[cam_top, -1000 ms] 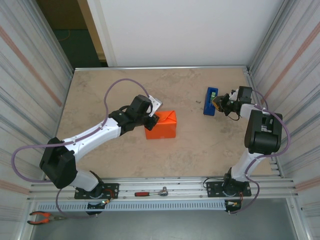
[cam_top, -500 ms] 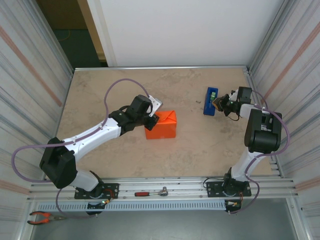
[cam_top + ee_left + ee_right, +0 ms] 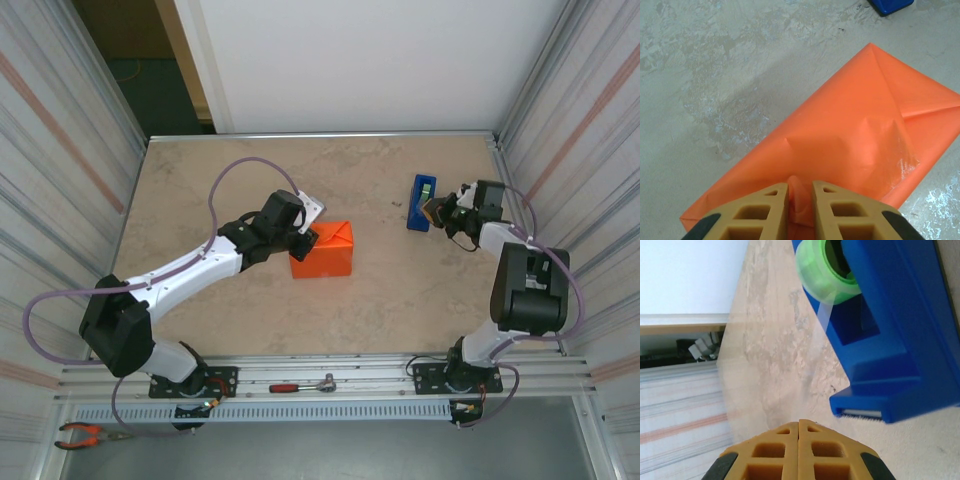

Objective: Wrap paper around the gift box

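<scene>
Left tool [image 3: 800, 187] pinches paper [image 3: 850, 125] around gift box [image 3: 324, 250]; right tool [image 3: 799, 425], pressed together, holds dispenser [image 3: 910, 330] tape [image 3: 826, 277].

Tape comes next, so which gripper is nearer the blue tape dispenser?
Right. The right gripper sits just beside the tape dispenser, jaws shut; the left gripper is well away, pinching the orange paper.

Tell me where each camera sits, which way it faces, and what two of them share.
Top external: fixed above and behind the arms, looking down on the table; both arms show, left gripper at the orange gift box, right gripper by the blue tape dispenser.
Left wrist: looks down past its own fingers, pinching a fold of paper.
Right wrist: looks past its shut fingers at the green tape roll in the tape dispenser.
Shared: top and left wrist both see the box; top and right wrist, the dispenser.
</scene>
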Tool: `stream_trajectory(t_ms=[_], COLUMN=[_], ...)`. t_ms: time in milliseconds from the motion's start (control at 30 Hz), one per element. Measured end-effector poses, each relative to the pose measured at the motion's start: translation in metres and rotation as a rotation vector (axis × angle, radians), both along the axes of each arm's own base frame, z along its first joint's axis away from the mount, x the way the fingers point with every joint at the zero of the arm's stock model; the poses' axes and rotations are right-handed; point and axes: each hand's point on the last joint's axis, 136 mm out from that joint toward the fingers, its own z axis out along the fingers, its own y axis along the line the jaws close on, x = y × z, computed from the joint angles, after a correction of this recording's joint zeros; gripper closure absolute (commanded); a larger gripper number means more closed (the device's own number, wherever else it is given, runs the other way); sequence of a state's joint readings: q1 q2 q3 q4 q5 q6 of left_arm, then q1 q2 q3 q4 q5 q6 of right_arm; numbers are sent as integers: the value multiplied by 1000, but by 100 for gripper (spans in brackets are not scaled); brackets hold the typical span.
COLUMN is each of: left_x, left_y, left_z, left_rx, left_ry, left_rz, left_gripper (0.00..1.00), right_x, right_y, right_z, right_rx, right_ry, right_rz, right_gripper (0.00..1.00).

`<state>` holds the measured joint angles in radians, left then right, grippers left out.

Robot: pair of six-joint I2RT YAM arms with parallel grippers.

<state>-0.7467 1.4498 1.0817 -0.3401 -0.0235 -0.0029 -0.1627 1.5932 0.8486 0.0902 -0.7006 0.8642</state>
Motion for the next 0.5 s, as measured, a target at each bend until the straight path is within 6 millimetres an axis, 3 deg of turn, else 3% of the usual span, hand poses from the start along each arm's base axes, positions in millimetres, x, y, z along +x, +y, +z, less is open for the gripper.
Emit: stream_trajectory(t_ms=[167, 500], left_x=[0, 0], left_y=[0, 0], left_z=[0, 0], left_rx=[0, 0], left_ry=[0, 0], left_rz=[0, 0], left_gripper=[81, 82], right_x=[-17, -40], right_y=[3, -1], right_z=[4, -20], right_rx=[-7, -37], right_ry=[2, 92], right_rz=[-9, -61], right_gripper=[100, 100])
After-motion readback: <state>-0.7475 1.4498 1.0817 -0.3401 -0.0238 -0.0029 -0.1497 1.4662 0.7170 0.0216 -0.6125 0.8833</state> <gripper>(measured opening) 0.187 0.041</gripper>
